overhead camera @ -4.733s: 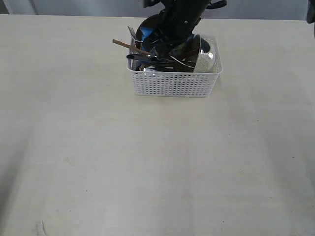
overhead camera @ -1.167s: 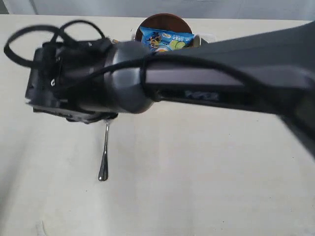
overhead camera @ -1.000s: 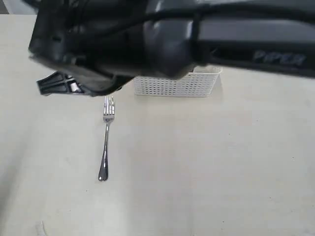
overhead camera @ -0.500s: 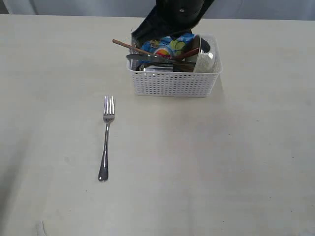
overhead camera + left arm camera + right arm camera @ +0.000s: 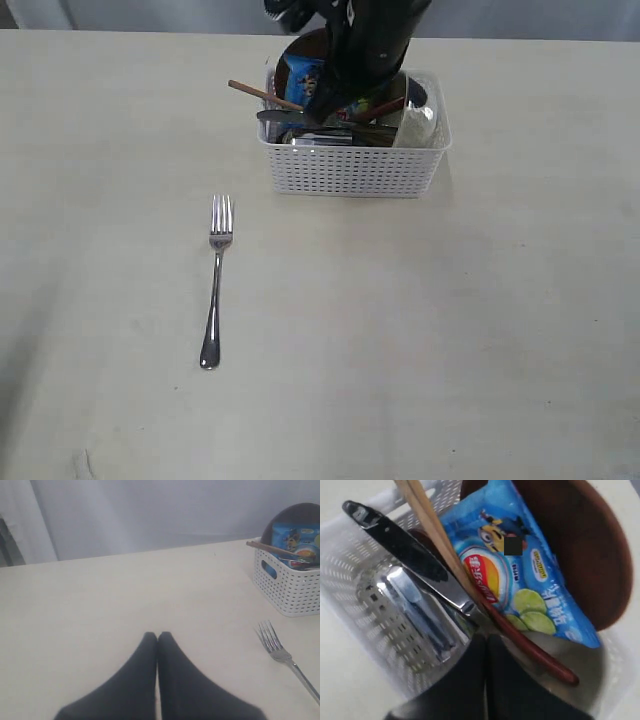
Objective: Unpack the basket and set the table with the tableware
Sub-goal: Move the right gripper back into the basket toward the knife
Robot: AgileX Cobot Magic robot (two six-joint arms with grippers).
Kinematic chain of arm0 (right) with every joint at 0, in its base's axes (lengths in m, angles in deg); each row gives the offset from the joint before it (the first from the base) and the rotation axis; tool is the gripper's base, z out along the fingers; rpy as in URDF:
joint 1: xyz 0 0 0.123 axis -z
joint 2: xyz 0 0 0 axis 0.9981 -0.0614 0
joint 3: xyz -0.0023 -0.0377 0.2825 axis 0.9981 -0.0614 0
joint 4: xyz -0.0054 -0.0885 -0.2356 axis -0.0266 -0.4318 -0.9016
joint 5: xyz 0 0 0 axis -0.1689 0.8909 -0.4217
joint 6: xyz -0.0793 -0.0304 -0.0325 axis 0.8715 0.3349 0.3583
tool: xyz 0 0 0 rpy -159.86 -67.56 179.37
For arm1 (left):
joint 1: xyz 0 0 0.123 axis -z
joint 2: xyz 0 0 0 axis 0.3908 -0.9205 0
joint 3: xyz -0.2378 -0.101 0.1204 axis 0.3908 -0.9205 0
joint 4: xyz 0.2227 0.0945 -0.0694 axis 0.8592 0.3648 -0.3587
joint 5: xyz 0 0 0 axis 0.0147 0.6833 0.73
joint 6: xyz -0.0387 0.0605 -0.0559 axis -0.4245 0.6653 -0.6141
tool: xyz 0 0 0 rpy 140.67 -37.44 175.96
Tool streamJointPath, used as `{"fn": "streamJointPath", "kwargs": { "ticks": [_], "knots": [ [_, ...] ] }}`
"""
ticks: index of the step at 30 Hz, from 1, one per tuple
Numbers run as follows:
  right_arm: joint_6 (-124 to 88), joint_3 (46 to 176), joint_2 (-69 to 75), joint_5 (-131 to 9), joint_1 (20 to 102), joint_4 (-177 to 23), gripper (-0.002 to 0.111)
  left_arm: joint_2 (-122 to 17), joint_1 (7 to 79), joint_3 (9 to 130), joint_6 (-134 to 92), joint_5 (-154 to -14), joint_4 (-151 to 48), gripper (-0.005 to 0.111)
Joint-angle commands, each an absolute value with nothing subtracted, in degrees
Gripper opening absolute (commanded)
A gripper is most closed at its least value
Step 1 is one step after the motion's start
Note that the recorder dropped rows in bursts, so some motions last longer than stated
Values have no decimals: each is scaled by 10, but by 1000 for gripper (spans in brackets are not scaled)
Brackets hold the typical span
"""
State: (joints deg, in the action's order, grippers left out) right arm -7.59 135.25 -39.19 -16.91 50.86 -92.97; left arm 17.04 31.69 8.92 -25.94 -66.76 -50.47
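On the near stretch of the table (image 5: 420, 380), your left gripper (image 5: 158, 636) hangs over bare tabletop, jaws pressed fully together and holding nothing. Beyond it the steel fork (image 5: 214, 280) lies flat by itself, tines pointing toward the basket (image 5: 350, 172), well apart from it. Farther back, the white lattice basket stands upright near the far edge, packed with the rest of the tableware: a steel knife (image 5: 415, 565) across a shiny steel cup (image 5: 415, 615), a pair of wooden chopsticks (image 5: 430, 525) poking out over the rim, a reddish wooden spoon (image 5: 535, 652), a pale bowl (image 5: 420, 128) at one end, and a dark brown plate (image 5: 580, 545) propped upright behind a blue snack bag (image 5: 520, 565). Your right gripper (image 5: 486, 637) is above the basket, jaws fully closed with nothing between them, tips over the knife blade and the spoon handle.
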Motion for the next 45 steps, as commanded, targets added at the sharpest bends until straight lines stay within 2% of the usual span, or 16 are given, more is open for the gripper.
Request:
{"fn": "streamJointPath", "kwargs": {
  "ticks": [1, 5, 7, 9, 14, 16, 23, 45],
  "knots": [
    [-68, 1352, -422, -198, 510, -926, 10, 172, 316, 88, -261, -672, -501, 0],
    [-68, 1352, -426, -214, 509, -922, 42, 172, 316, 88, -261, -672, -501, 0],
    [-68, 1352, -426, -227, 509, -922, 52, 172, 316, 88, -261, -672, -501, 0],
    [-68, 1352, -427, -242, 509, -924, 50, 172, 316, 88, -261, -672, -501, 0],
    [-68, 1352, -436, -275, 504, -944, 33, 172, 316, 88, -261, -672, -503, 0],
    [-68, 1352, -442, -283, 502, -952, 31, 172, 316, 88, -261, -672, -506, 0],
    [-52, 1352, -445, -284, 489, -952, 56, 172, 316, 88, -261, -672, -506, 0],
    [-55, 1352, -472, -274, 487, -950, 54, 172, 316, 88, -261, -672, -506, 0]
  ]
}}
